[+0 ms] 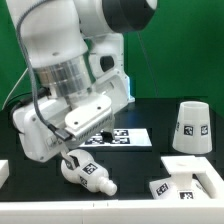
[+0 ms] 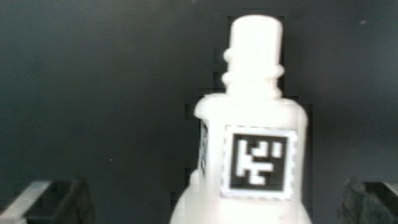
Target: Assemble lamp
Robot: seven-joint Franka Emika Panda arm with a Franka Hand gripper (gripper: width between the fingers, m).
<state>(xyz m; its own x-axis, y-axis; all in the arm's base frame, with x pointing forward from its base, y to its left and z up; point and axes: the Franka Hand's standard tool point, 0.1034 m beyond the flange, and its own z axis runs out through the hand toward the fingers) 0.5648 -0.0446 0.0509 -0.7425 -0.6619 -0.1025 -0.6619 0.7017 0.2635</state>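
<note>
The robot arm (image 1: 70, 60) bends over the black table (image 1: 150, 150), the shade (image 1: 190, 127) stands upright toward the exterior view's right near the flat base (image 1: 185, 181), and the bulb (image 2: 249, 130) lies between the gripper's (image 1: 68, 160) wide-spread fingers (image 2: 45, 200), untouched.

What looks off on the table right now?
Only the bulb: it lies on its side on the table, between the open fingers, not yet gripped. The shade stands upright and the base sits apart. Nothing looks spilled or broken.
</note>
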